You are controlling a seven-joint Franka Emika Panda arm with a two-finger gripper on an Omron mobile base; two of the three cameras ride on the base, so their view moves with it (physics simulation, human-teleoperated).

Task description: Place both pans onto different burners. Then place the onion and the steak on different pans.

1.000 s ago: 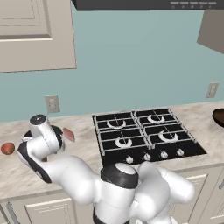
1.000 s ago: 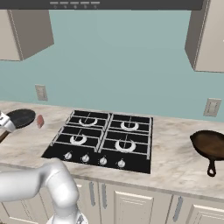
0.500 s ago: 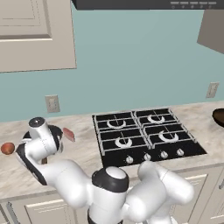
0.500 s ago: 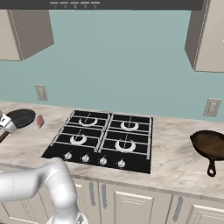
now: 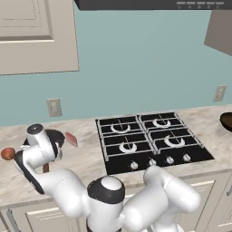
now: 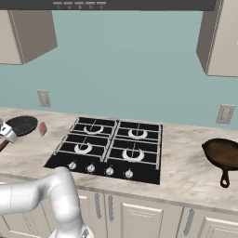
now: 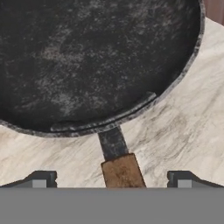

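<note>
- In the left base view the white arm's wrist covers most of the round black frying pan with the brown wooden handle (image 5: 58,135); only a dark arc of its rim shows, and a short piece of handle below the wrist.
- The hand view cuts that pan off at the top and left. Its inside is matt black with grey speckling, its rim a worn, lighter grey, and a flat dark neck leads to the rough brown wood of the handle.
- The two-finger gripper (image 7: 112,179) stands with its jaws spread wide, one dark fingertip (image 7: 41,179) on each side of the wooden handle, both apart from it; nothing is held.
- The dark reddish-brown frying pan (image 6: 225,154) lies on the pale marbled stone counter (image 6: 190,172), well to the right of the black four-burner cooktop (image 6: 111,146); the frame edge clips it. It is smooth and shallow with a short dark handle.
- The small round orange-brown onion (image 5: 7,153) sits on the counter at the far left, beside the arm.
- The flat pinkish-red steak slab with a pale edge (image 5: 70,139) lies just right of the black pan; whether they touch cannot be told.
- The silvery ring burners (image 5: 128,147) sit under thin silvery-grey wire grates, with nothing on them.
</note>
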